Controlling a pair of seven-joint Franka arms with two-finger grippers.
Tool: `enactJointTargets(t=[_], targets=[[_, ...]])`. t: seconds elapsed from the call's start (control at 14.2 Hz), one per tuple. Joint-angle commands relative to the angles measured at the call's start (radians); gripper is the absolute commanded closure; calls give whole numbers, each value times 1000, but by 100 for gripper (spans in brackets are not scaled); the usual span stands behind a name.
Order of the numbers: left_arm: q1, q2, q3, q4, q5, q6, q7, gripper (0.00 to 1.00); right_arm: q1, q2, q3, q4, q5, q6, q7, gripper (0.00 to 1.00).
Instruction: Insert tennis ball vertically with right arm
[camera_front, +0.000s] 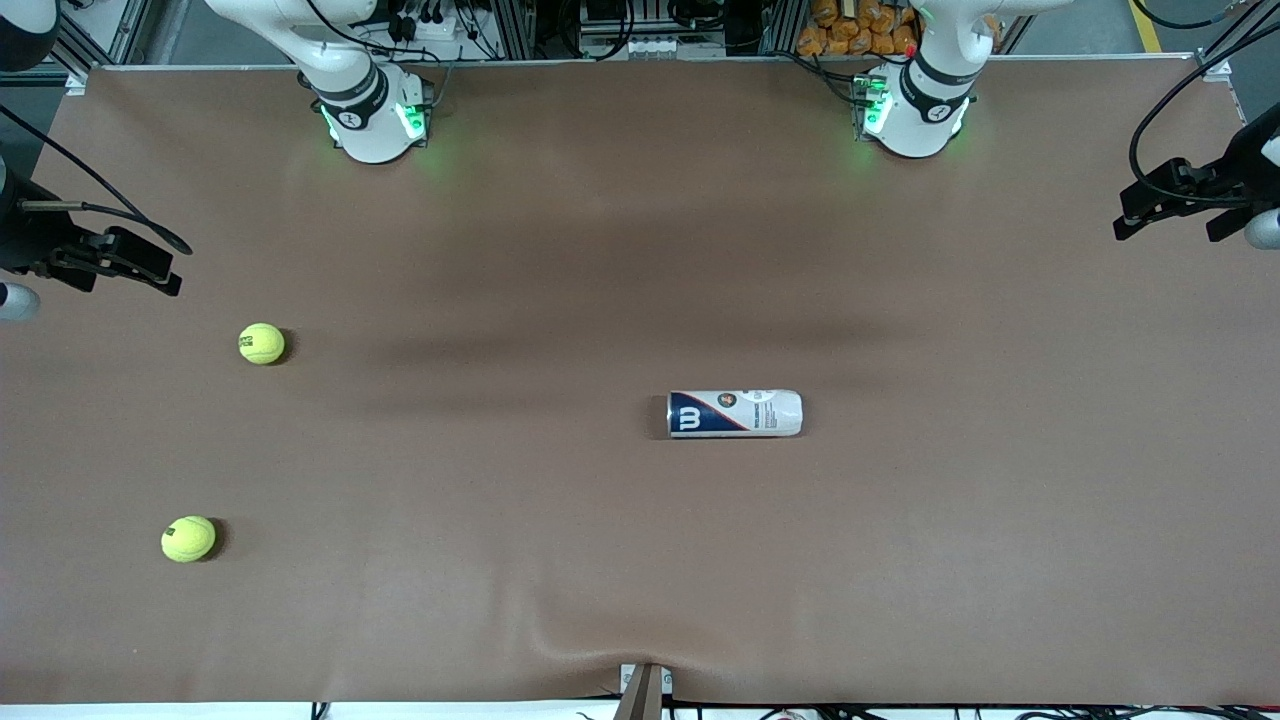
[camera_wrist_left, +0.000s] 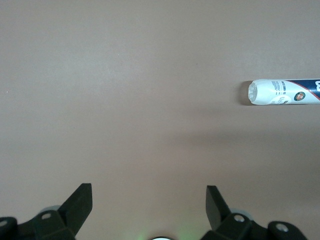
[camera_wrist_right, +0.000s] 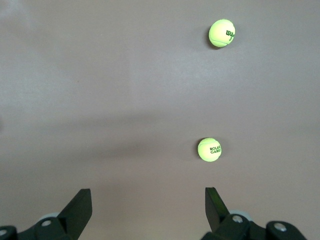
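Note:
Two yellow-green tennis balls lie on the brown table toward the right arm's end. One tennis ball (camera_front: 261, 343) (camera_wrist_right: 209, 149) is farther from the front camera; the other ball (camera_front: 188, 538) (camera_wrist_right: 221, 33) lies nearer to it. A white and navy ball can (camera_front: 735, 413) (camera_wrist_left: 285, 92) lies on its side near the table's middle. My right gripper (camera_front: 160, 272) (camera_wrist_right: 148, 195) hangs open and empty over the right arm's end of the table, apart from both balls. My left gripper (camera_front: 1135, 215) (camera_wrist_left: 149, 192) waits open and empty over the left arm's end.
Both arm bases (camera_front: 375, 120) (camera_front: 915, 115) stand at the table's edge farthest from the front camera. A small bracket (camera_front: 645, 690) sits at the edge nearest that camera. The brown table cover (camera_front: 640, 560) shows a slight wrinkle there.

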Motion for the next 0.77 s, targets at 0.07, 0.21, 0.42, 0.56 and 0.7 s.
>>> enactJointTargets(t=[0.07,0.21,0.42,0.56,0.7], targets=[[6,-8,-8,8,1,-13,-6,0,0,-5,-1,11,-10,-13,-1,0],[8,-6,-8,8,1,-13,-4,0,0,-5,-1,11,-10,-13,-1,0],[9,0,-12,7,-1,-13,-1,0,-1,-5,-1,11,-10,-13,-1,0],[-1,2,-17,7,-2,-16,-1,0,-1,-5,-1,11,-10,-13,-1,0],[-17,6,-17,4,-2,-16,-1,0,-1,-5,-1,11,-10,-13,-1,0]])
